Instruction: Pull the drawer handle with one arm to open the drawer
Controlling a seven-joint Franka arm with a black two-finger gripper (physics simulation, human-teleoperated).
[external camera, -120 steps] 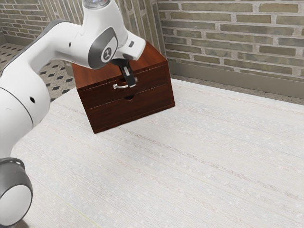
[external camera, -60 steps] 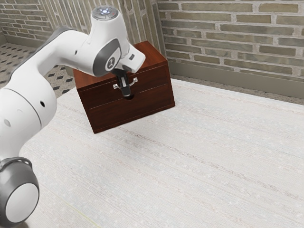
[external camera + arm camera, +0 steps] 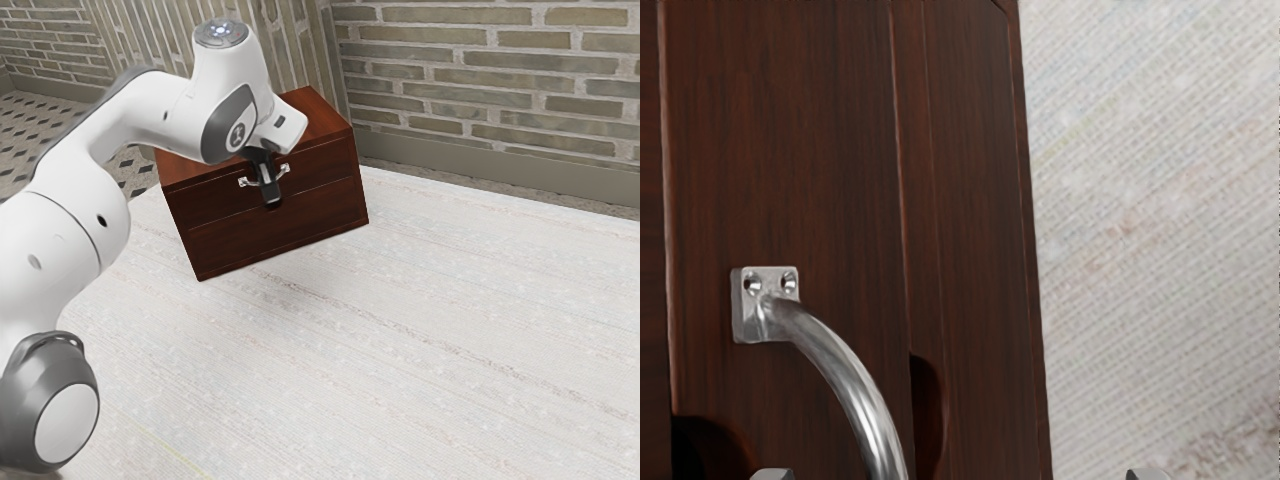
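Finding the drawer handle lying sideways across the shut upper drawer of the wooden cabinet, at the far end of the counter. Hanging the gripper right at the bar's middle, released, straddling it without clamping. Judging the coming move as closing across the bar's long axis, then pulling straight away from the cabinet front.

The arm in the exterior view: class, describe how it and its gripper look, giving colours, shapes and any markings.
The arm has glossy white, rounded shells with a few small dark dots. Its joints carry grey covers; one bears a small white mark. A pale bluish disc tops the upper joint. The gripper is black and narrow.
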